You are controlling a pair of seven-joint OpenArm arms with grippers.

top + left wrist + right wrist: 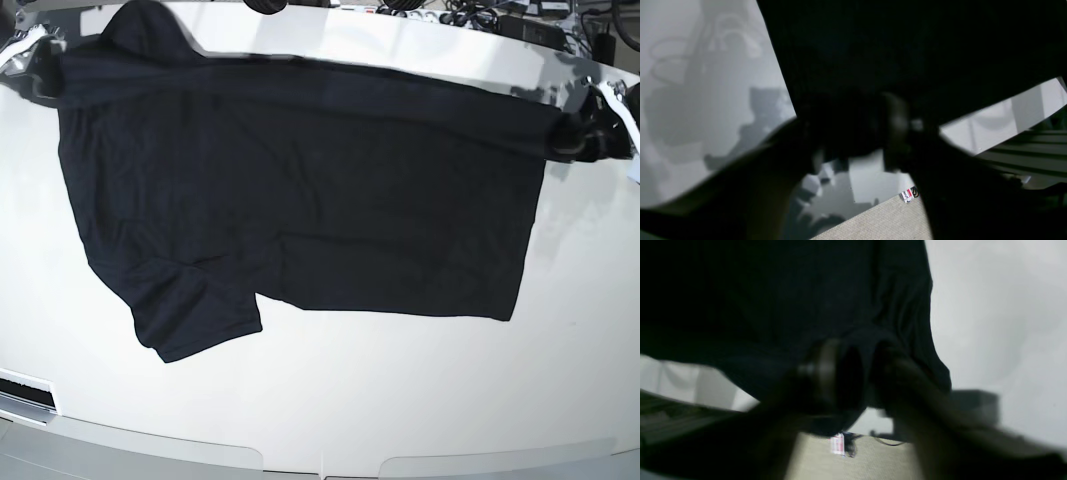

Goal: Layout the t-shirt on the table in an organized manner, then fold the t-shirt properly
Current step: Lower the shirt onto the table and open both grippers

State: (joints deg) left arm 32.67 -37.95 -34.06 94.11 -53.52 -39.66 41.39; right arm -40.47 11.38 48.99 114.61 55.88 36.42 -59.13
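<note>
The shirt lies spread across the far half of the table, its long top edge running between the two grippers. It is mostly flat — body open, one sleeve angled out at the shirt's near corner on the right arm's side, a bunched bit at the far corner on that same side. The top edge seems slightly raised at both ends, though the base view does not settle it.

The left gripper sits at the shirt's corner on its own side, touching or just beside the cloth. In its wrist view dark fabric fills the upper frame right over the fingers, but blur hides whether the jaws are parted or closed on the hem; I cannot tell. The right gripper is at the opposite corner. Its wrist view shows cloth draped over and around the fingers, with the jaws parted.

Judging by this, the layout step is nearly done: the shirt is open and roughly squared. What remains is smoothing the bunched corner and stray sleeve — then the rest of the folding, the far long side already being brought over the body.
</note>
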